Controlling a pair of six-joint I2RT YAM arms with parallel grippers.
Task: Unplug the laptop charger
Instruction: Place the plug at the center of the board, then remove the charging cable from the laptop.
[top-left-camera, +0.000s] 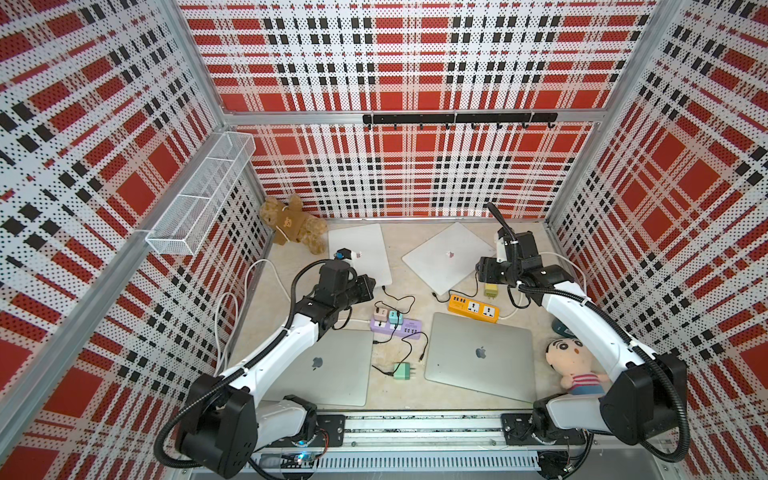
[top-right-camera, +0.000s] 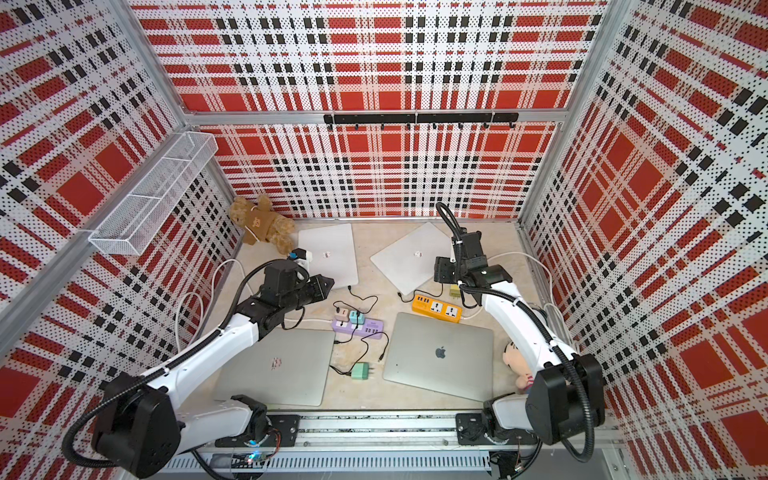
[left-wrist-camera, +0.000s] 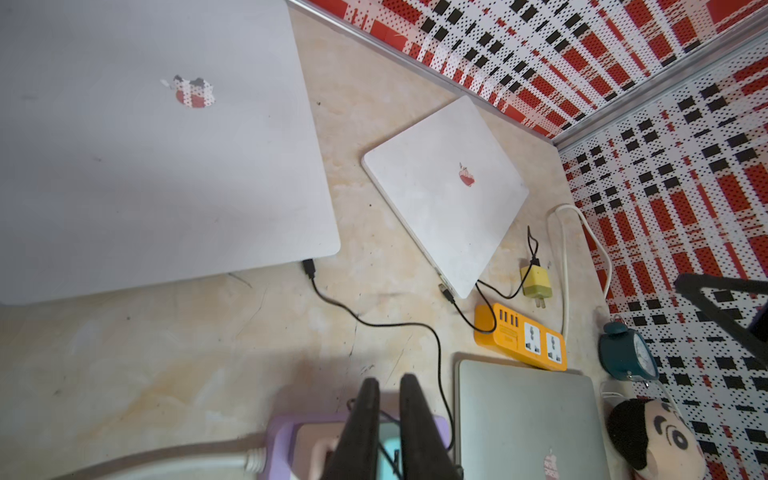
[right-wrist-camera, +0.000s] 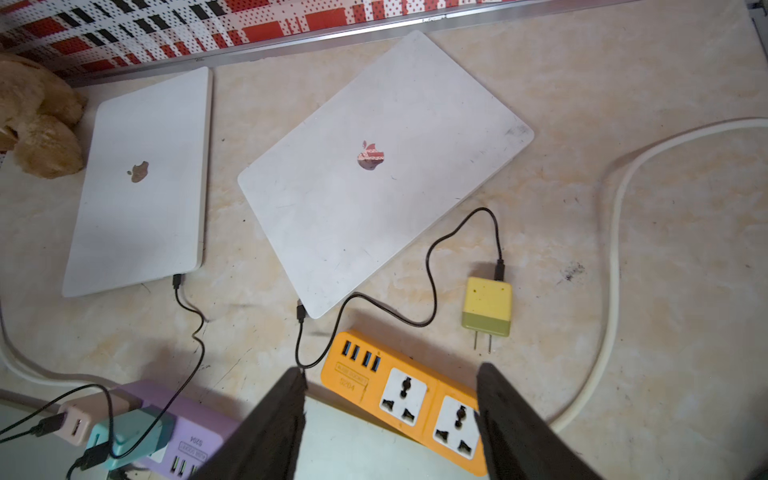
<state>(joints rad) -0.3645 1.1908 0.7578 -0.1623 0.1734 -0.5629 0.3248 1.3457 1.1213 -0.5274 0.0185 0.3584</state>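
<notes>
Chargers seated in sockets: two, a teal charger (top-left-camera: 395, 318) and a pink charger (top-left-camera: 379, 312), side by side and upright at the end of the purple power strip (top-left-camera: 405, 327) nearest the left arm. The strip's long axis runs across the worktop (left-wrist-camera: 166, 353), slightly aslant. A black cable (left-wrist-camera: 374, 322) from the far left laptop (top-left-camera: 359, 253) seems to run to the pink one, so I take that as the target. The left hand (left-wrist-camera: 388, 380) hovers over the strip with fingers drawn almost together, only a thin slit between them and nothing clamped. Through that slit the teal body shows back toward the wrist, so the tips sit past and above the charger, not around it. The right hand (right-wrist-camera: 390, 368) is spread wide and empty above the orange power strip (right-wrist-camera: 353, 376), well apart from the purple one. A yellow charger (right-wrist-camera: 488, 305) lies loose beside the orange strip, prongs bare. Judgement: the left arm is clearly nearer. It would need to spread its fingers, draw back, drop over the pink body, then pull straight up along the prongs.
</notes>
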